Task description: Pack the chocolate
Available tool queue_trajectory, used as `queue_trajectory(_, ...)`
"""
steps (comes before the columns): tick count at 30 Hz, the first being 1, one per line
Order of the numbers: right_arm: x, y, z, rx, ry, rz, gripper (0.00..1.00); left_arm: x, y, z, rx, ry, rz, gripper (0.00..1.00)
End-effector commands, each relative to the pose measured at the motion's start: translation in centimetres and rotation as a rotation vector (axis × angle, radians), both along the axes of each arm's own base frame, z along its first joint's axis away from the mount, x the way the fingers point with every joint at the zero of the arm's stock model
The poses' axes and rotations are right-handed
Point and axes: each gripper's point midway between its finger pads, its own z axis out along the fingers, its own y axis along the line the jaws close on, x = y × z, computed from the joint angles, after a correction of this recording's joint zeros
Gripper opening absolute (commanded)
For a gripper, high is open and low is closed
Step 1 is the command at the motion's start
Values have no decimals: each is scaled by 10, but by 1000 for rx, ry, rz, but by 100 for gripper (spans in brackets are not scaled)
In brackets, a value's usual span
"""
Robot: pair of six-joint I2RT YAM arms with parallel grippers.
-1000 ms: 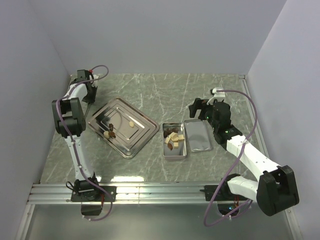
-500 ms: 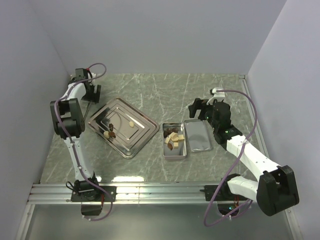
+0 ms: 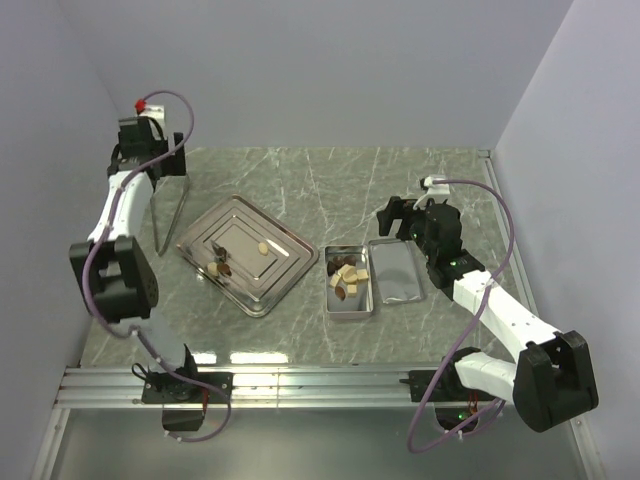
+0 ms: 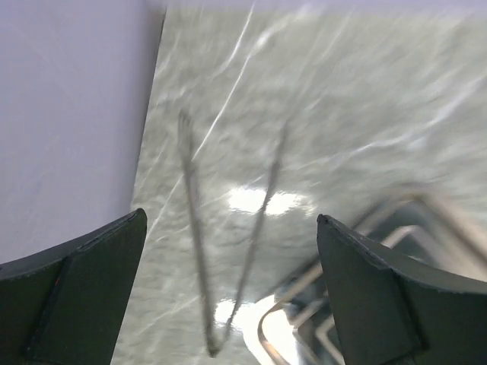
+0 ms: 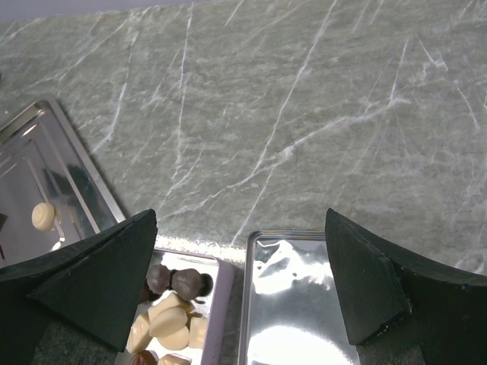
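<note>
Chocolate pieces (image 3: 348,277), dark and cream, fill the upper part of the open silver tin (image 3: 350,313) in the middle of the table. In the right wrist view the same chocolate (image 5: 169,318) shows in the tin (image 5: 221,304). A few more lumps lie on the steel tray (image 3: 250,285): a cream one (image 3: 262,248) and dark ones (image 3: 222,268). My left gripper (image 3: 158,165) is raised at the far left, open and holding nothing (image 4: 228,220). Below it, thin metal tongs (image 4: 259,220) lie on the table. My right gripper (image 3: 395,215) hovers open behind the tin (image 5: 240,220).
The tin's lid (image 3: 397,270) lies inside-up just right of the tin, and fills the lower right wrist view (image 5: 304,319). The tongs (image 3: 176,215) rest left of the tray, near the left wall. The tray's corner (image 4: 358,304) shows under the left gripper.
My left gripper has opened, let go of the tongs and risen toward the back left. The tongs now lie beside the tray. The right arm has not moved.
</note>
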Motion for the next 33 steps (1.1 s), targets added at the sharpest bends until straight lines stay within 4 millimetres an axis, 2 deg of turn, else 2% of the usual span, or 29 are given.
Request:
queue_trajectory(1,7,1,24,11,-55,-1,98,-4,-28,89,-112,-309,-66,99)
queue_trajectory(2,7,0,24,12,-56,-3,98,-17,-40,108,-162,-375,-76,99)
queue_trajectory(3,8,0,25,12,-56,-3,98,-22,-47,119,-192,-421,-92,98)
queue_trajectory(4,8,0,25,11,-55,-6,98,-24,-58,140,-239,-509,-113,98)
queue_trajectory(5,8,-1,25,10,-55,-8,98,-37,-71,150,-263,-551,-131,98)
queue_trajectory(7,9,-4,25,8,-51,-30,97,-46,-88,173,-296,-644,-155,98)
queue_trajectory(8,9,-5,24,5,-48,-40,97,-58,-102,179,-308,-673,-164,98)
queue_trajectory(10,11,-9,23,-1,-38,-58,97,-67,-113,189,-347,-736,-161,98)
queue_trajectory(11,11,-9,22,-3,-36,-62,97,-77,-132,181,-378,-733,-192,98)
queue_trajectory(13,12,-13,21,-8,-25,-87,96,-88,-146,178,-452,-757,-208,98)
queue_trajectory(14,12,-16,19,-12,-19,-106,96,-96,-155,170,-471,-767,-206,99)
queue_trajectory(16,14,-25,15,-26,0,-163,96,-104,-155,164,-490,-790,-142,99)
queue_trajectory(17,15,-28,14,-30,6,-182,96,-113,-167,160,-503,-793,-161,100)
queue_trajectory(19,17,-32,6,-41,40,-208,96,-118,-160,154,-575,-810,-51,99)
queue_trajectory(21,20,-36,-3,-56,80,-239,96,-124,-156,139,-649,-780,34,99)
queue_trajectory(23,22,-41,-10,-67,107,-272,96,-130,-164,132,-654,-761,-21,99)
queue_trajectory(25,23,-43,-24,-79,159,-292,96,-137,-173,135,-679,-786,-86,100)
queue_trajectory(26,25,-47,-28,-79,175,-303,96,-143,-178,127,-676,-781,-129,100)
queue_trajectory(28,26,-49,-43,-70,231,-313,96,-152,-196,126,-671,-798,-276,99)
queue_trajectory(30,27,-56,-58,-61,286,-341,96,-154,-204,121,-691,-782,-311,99)
queue_trajectory(33,26,-61,-73,-39,340,-355,94,-149,-214,103,-686,-695,-344,99)
